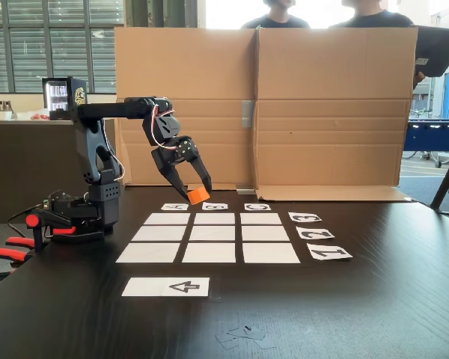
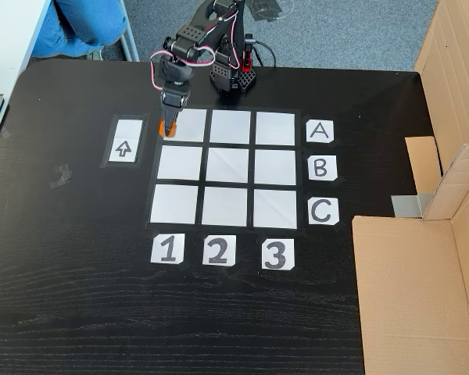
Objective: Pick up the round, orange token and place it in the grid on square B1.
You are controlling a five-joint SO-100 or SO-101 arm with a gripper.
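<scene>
The orange token (image 1: 199,196) hangs in the air, pinched between the fingers of my gripper (image 1: 197,193), which is shut on it. In the fixed view from above, the gripper (image 2: 166,126) and token (image 2: 162,130) sit over the left edge of the A-row, column-1 square. The grid (image 1: 209,233) (image 2: 226,167) of white rectangles lies flat on the black table. Square B1 (image 1: 209,253) (image 2: 179,162) is bare, one row away from the gripper on the side away from the arm's base.
A white arrow strip (image 1: 165,286) (image 2: 123,141) lies beside column 1. Letter and number labels edge the grid. A cardboard wall (image 1: 329,112) (image 2: 453,156) bounds one side of the table. Red clamps (image 1: 15,247) hold the arm's base. People stand behind the cardboard.
</scene>
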